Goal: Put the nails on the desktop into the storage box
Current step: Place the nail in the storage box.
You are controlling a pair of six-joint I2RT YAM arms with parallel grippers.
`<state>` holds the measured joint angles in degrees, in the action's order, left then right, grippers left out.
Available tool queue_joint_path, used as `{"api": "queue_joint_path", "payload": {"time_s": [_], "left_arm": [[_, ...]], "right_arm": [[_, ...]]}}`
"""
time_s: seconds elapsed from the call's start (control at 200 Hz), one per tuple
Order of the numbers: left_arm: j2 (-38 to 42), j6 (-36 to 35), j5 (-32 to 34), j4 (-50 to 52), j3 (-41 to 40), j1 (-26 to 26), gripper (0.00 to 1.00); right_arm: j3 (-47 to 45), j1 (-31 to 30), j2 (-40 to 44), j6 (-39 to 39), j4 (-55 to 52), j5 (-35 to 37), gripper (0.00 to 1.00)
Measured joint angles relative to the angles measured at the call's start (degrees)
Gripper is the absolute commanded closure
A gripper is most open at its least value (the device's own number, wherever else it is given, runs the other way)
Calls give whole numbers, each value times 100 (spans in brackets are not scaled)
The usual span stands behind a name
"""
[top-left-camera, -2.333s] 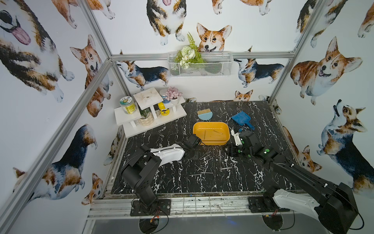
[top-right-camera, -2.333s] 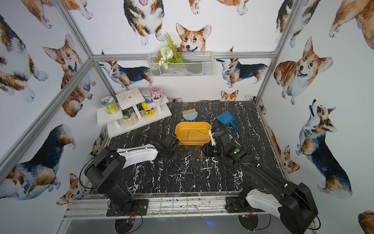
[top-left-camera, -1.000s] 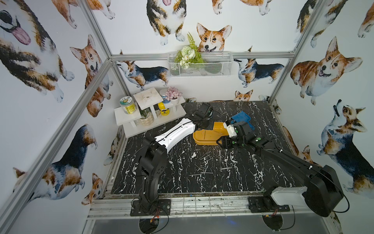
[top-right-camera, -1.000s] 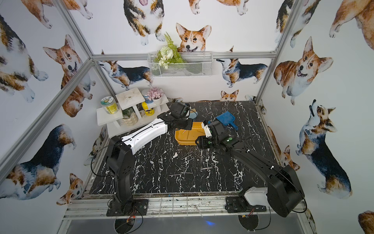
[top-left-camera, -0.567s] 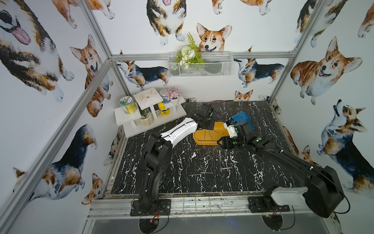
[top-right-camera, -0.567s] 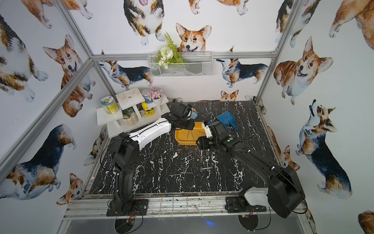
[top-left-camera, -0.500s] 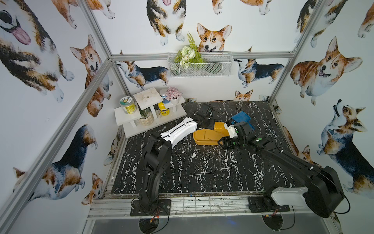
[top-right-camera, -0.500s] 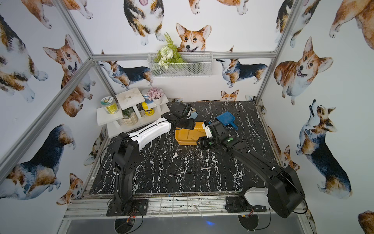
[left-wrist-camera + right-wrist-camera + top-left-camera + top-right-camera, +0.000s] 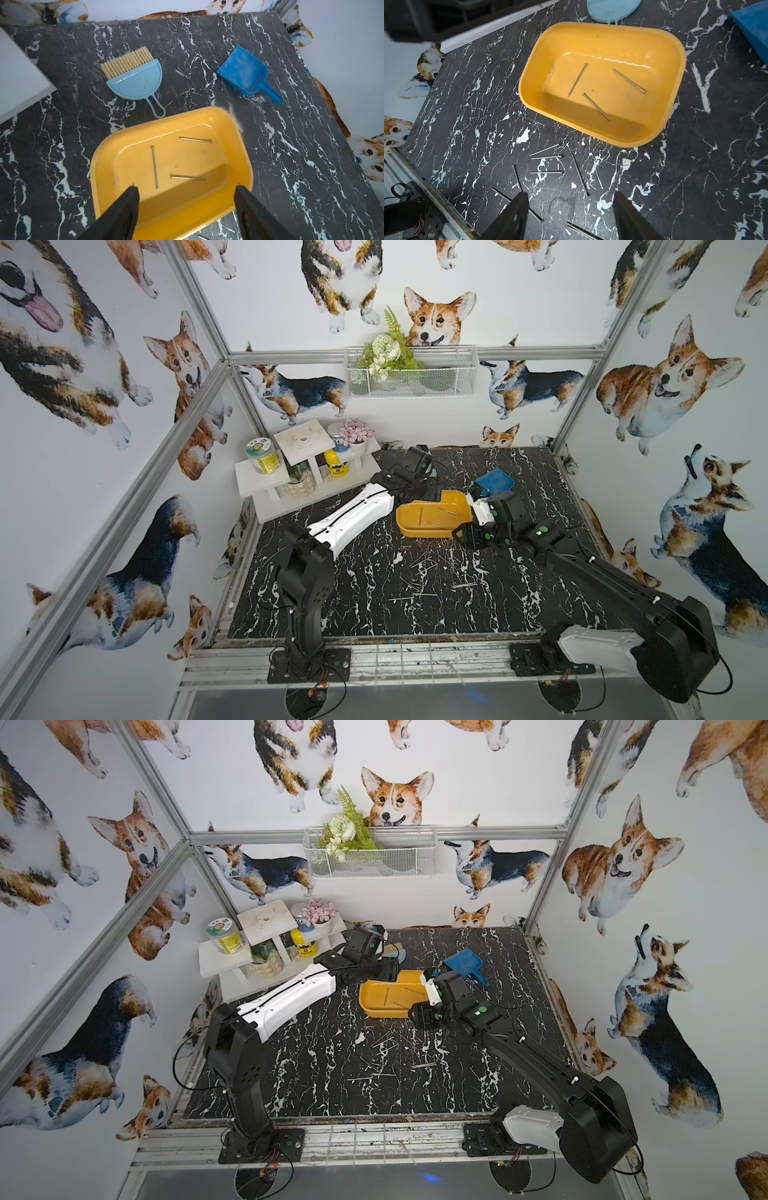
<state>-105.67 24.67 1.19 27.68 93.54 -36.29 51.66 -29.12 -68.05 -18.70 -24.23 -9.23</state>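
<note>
**A:** Where is the storage box, and what is in it?

**B:** The yellow storage box [image 9: 604, 26] sits on the black marbled desktop [image 9: 467, 104], toward the back. A light blue hand brush [image 9: 135, 81] and a blue dustpan [image 9: 245, 72] lie near it. Three nails [image 9: 577, 80] lie flat on its floor, apart from one another.

**A:** What is left to collect?

**B:** Most of the job, as I judge it. A loose scatter of nails [image 9: 546, 157] lies at mixed angles on the desktop just in front of the box. At least eight show in the right wrist view. Both top views show a few more farther toward the front edge.

**A:** What are the arms doing?

**B:** The left gripper [image 9: 186, 187] hangs above one end of the box, its jaws wide apart with nothing between them. The right gripper [image 9: 571, 193] hovers over the scattered nails. Its jaws are also apart and empty, touching no nail.

**A:** So how far along is it?

**B:** Early: three in, many out. Thin nails lying flat on a hard top look awkward to pinch.
</note>
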Motion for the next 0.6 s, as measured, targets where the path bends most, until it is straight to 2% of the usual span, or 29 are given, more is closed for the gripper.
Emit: {"api": "queue_joint_path", "payload": {"time_s": [0.245,0.465,0.485,0.601], "left_arm": [[955,129,59,-46,-1001,0,21],[2015,315,201,-140,-2129,0,21],[2098,339,208,-157,-2247,0,21],[2487,472,282,-173,-2846,0,21]], "right_arm": [[-157,-11,170,33,-39,-114,31],[-358,-247,212,33,-46,-125,36],[-387,-282,212,31,-46,-127,40],[-544,-496,210,-70,-48,-103,43]]}}
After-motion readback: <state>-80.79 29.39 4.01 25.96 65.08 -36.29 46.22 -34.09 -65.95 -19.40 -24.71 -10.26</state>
